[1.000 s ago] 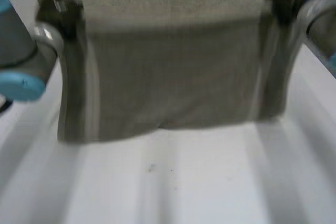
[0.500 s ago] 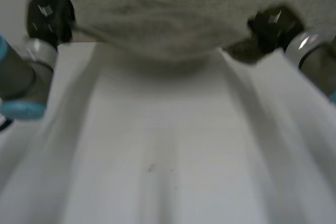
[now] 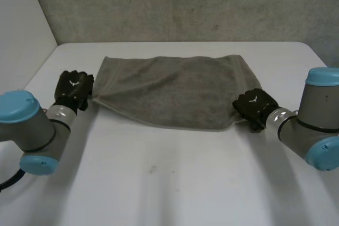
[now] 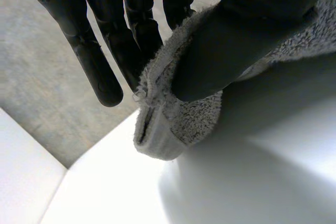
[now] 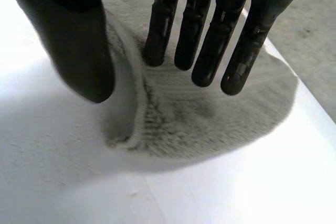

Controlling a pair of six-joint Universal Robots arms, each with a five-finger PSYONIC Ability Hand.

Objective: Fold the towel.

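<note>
A: Start close in. What lies nearest?

B: In the head view, the two arms, the left arm (image 3: pixel 26 130) and the right arm (image 3: pixel 318 120), reach in over the white table (image 3: pixel 169 183). Past them sit the hands, then the grey towel (image 3: pixel 169 91), then a grey speckled wall (image 3: pixel 185 3) behind the table.

A: Where is the towel?

B: It lies spread flat on the far half of the table, between the two hands. The left hand (image 3: pixel 74 89) is at its near left corner, and the right hand (image 3: pixel 255 108) is at its near right corner.

A: What is the left hand's grip?

B: It is a pinch. Its wrist view shows the thumb (image 4: pixel 226 51) pressed onto the hemmed corner, with the fingers (image 4: pixel 105 56) straight behind the cloth. The corner droops below the thumb, and I cannot tell whether it touches the table.

A: And the right?

B: Its wrist view shows straight fingers with their tips down on the cloth. The thumb is on the other side of a raised ridge of towel, standing apart from them. The corner under it lies on the table.

A: What does each view add?

B: The head view gives the towel's whole outline and both hands' places, but not their fingers. The wrist views show each hand's fingers, the terry pile and the hem.
</note>
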